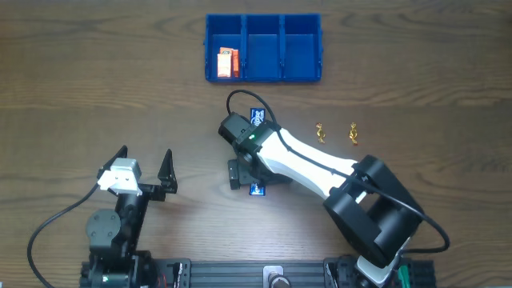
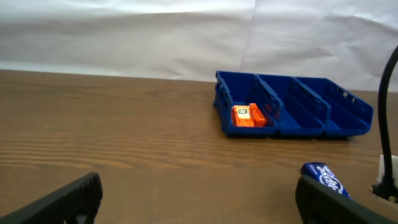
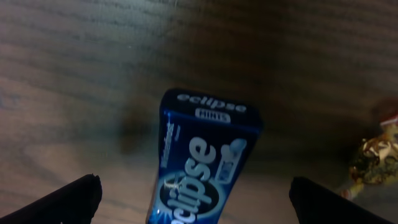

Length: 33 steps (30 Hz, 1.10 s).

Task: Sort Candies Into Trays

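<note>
A blue three-compartment tray (image 1: 263, 74) stands at the far middle of the table, with orange candies (image 1: 228, 62) in its left compartment. My right gripper (image 1: 250, 178) reaches across to the table's centre and is open, its fingers either side of a blue mint pack (image 3: 205, 168) that lies on the wood (image 1: 258, 190). A second blue pack (image 1: 258, 117) lies just beyond the right wrist. Two gold-wrapped candies (image 1: 320, 132) (image 1: 353, 132) rest to the right. My left gripper (image 1: 148, 170) is open above bare table at the near left, holding nothing.
The left wrist view looks across bare wood to the tray (image 2: 292, 106), the orange candies (image 2: 249, 116) and a blue pack (image 2: 326, 179). A gold candy (image 3: 373, 158) lies close beside the right gripper (image 3: 199, 205). The right arm's black cable (image 1: 240, 98) loops toward the tray.
</note>
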Motion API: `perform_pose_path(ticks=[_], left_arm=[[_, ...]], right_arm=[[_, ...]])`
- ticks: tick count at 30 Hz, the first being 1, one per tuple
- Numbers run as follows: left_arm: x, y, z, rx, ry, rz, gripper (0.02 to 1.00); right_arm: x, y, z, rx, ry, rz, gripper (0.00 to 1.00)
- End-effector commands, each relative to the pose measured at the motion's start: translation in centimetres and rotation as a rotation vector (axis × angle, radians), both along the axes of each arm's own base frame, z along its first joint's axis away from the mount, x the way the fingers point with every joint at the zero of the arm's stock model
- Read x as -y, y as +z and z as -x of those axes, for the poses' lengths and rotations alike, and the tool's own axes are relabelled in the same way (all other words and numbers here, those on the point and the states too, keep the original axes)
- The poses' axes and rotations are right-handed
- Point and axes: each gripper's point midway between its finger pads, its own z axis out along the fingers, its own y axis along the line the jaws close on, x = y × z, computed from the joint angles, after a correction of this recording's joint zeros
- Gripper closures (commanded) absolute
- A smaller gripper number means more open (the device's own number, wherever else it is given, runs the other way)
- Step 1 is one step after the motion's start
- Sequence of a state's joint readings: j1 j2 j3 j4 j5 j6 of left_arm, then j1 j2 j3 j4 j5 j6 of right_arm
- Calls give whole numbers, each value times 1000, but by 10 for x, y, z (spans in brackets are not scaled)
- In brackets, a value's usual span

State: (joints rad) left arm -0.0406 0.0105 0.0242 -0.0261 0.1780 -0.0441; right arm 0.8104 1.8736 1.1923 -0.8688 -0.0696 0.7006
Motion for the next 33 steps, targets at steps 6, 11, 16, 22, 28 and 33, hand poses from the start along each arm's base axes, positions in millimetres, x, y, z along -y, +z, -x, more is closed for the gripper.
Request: perform_pose_path(ticks=[6,11,16,22,28,33], left_arm=[[1,-16,1,-44,-11,-15,20],[1,-16,1,-44,-11,-15,20],[1,-16,1,-44,-11,-15,20],[1,-16,1,-44,-11,-15,23],[1,-16,1,-44,-11,-15,20],[1,-16,1,-44,-11,-15,20]], right_arm=[[0,-14,-10,22,-59,43,1],[0,-14,-10,22,-60,43,119],[1,-14,-9,18,-94,47,358],[1,-14,-10,25,-99,50,603],[0,-14,-12,30,-99,44,941],[-6,-1,-25,100,-102,12,965]])
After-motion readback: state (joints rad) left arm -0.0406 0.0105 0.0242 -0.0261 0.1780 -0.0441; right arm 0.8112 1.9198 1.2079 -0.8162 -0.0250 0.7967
